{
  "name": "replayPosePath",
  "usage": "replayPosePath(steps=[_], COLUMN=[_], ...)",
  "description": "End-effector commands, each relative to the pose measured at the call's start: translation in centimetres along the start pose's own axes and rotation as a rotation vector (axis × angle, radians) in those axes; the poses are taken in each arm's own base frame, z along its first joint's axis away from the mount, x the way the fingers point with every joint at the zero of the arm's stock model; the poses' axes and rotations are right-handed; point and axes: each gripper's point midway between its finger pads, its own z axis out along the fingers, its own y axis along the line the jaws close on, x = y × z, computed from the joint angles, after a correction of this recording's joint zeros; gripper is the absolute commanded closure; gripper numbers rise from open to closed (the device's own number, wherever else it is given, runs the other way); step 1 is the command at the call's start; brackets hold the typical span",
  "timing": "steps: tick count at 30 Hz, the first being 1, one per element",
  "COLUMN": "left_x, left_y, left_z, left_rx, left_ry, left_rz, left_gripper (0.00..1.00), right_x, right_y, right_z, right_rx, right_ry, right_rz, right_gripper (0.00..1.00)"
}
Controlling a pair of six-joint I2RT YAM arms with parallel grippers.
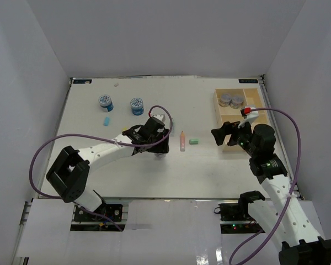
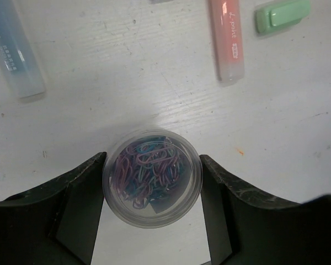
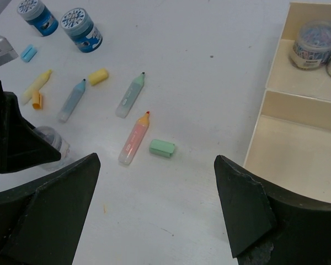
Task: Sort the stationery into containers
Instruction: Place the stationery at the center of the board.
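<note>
My left gripper [image 2: 152, 190] is shut on a clear round tub of coloured paper clips [image 2: 152, 178], one finger on each side; whether it rests on the table I cannot tell. An orange marker [image 2: 227, 38], a green cap [image 2: 281, 15] and a blue marker [image 2: 16, 49] lie just beyond it. My right gripper [image 3: 155, 165] hovers open and empty over bare table, near the orange marker [image 3: 133, 141] and green cap [image 3: 162, 147]. The wooden tray [image 3: 256, 138] is to its right, with two clip tubs [image 3: 314, 44] in a far compartment.
Two blue patterned tubs [image 1: 105, 102] [image 1: 137, 105] and a blue cap [image 1: 106, 121] sit at the far left. A green marker [image 3: 130, 95], yellow cap [image 3: 98, 76], yellow marker [image 3: 36, 85] and orange cap [image 3: 37, 100] lie left of centre. White walls enclose the table.
</note>
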Motion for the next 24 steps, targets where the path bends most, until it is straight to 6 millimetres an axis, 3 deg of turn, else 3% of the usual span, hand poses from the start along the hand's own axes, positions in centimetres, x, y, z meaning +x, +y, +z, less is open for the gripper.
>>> replayPosePath(steps=[1, 4, 8, 14, 19, 22, 24], left_x=[-1.6, -0.7, -0.1, 0.1, -2.9, -5.4, -6.9], left_y=[-1.0, -1.2, -1.0, -0.7, 0.3, 2.6, 5.3], left_z=[0.6, 1.4, 1.4, 1.0, -2.2, -4.6, -5.8], left_rx=[-0.011, -0.024, -0.027, -0.023, -0.04, -0.038, -0.069], left_ry=[-0.104, -0.094, -0.1, -0.116, -0.177, -0.224, -0.254], left_rz=[-0.026, -0.012, -0.017, -0.021, -0.047, -0.106, -0.153], left_gripper=[0.34, 0.28, 0.11, 0.02, 0.02, 0.02, 0.02], right_x=[1.1, 2.3, 4.0, 5.5, 6.6, 7.7, 8.1], right_y=[1.1, 1.8, 2.7, 4.4, 7.2, 9.8, 11.3], right_z=[-0.1, -0.1, 0.0, 0.5, 1.7, 2.7, 3.2], right_rx=[-0.045, -0.066, -0.091, -0.13, -0.192, -0.232, -0.241], right_ry=[0.03, 0.064, 0.116, 0.175, 0.245, 0.295, 0.308], right_rz=[-0.036, -0.052, -0.066, -0.102, -0.16, -0.227, -0.269], right_gripper=[0.1, 0.1, 0.1, 0.1, 0.1, 0.1, 0.1])
